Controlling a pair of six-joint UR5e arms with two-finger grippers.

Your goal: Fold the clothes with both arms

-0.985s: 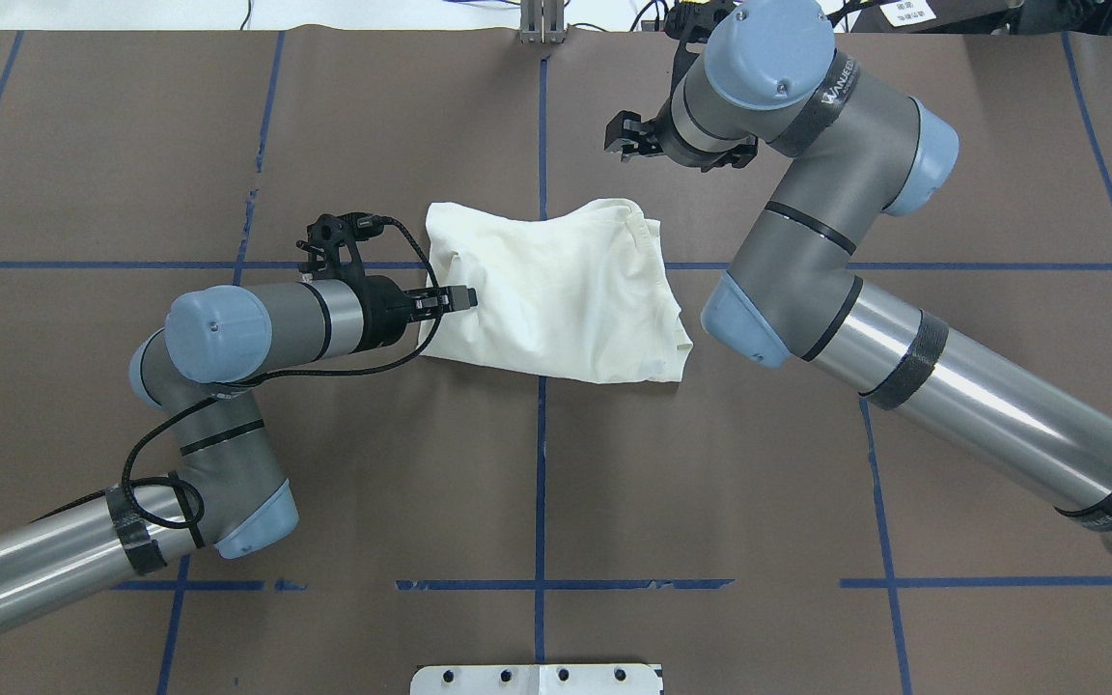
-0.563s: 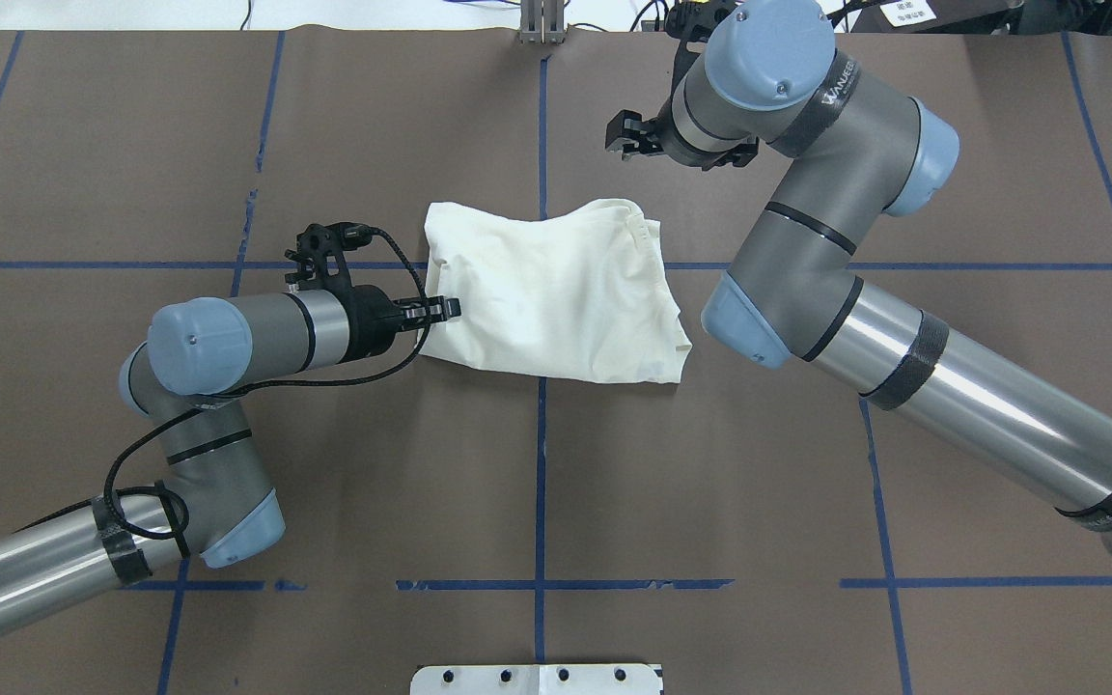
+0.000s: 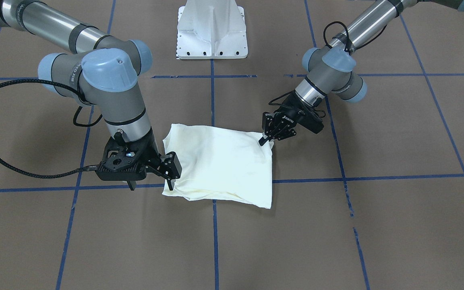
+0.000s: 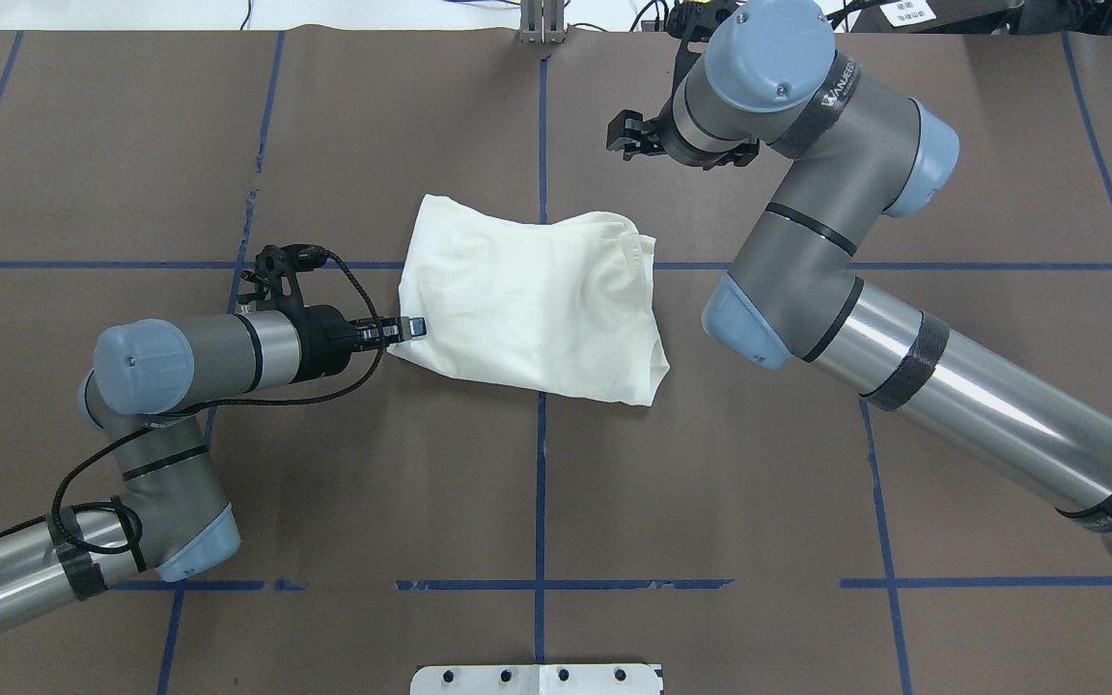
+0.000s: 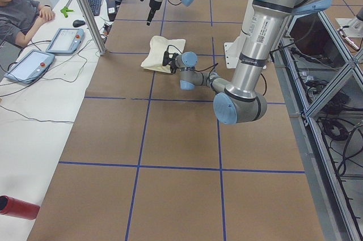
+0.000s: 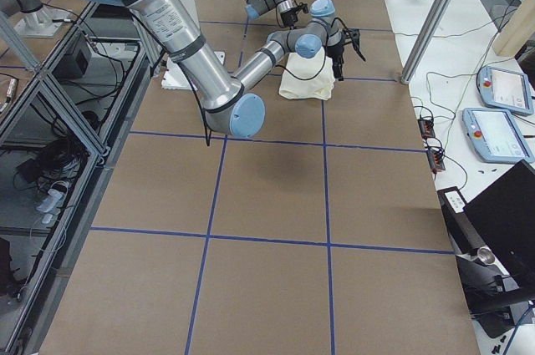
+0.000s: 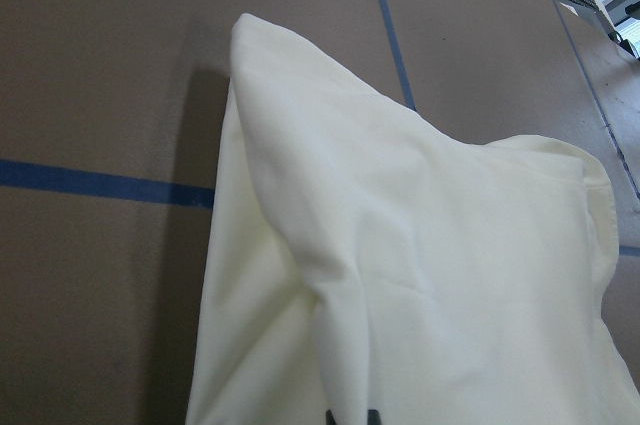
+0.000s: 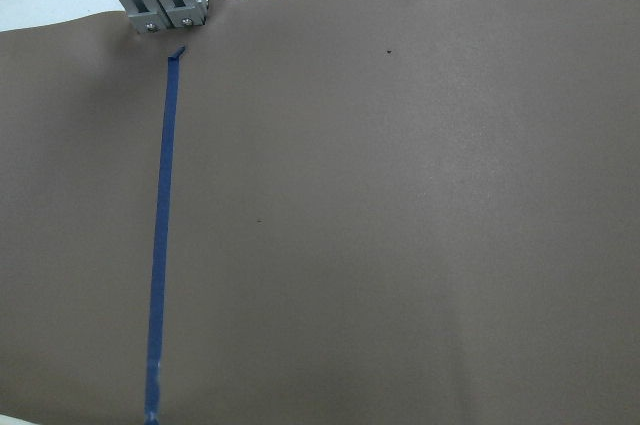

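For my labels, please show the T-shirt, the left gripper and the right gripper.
T-shirt (image 4: 532,304), overhead view, middle of cloth.
left gripper (image 4: 413,328), overhead view, between fingertips.
right gripper (image 4: 622,135), overhead view, between fingertips.

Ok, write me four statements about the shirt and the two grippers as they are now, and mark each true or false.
1. The left gripper has its jaws closed on an edge of the cream shirt. True.
2. The right gripper grips the shirt too. False: its jaws are open and it hangs over the table, apart from the shirt.
3. The shirt's upward face is plain cream, with no print showing. True.
4. The shirt lies spread out with both sleeves extended. False: it is folded into a compact bundle.
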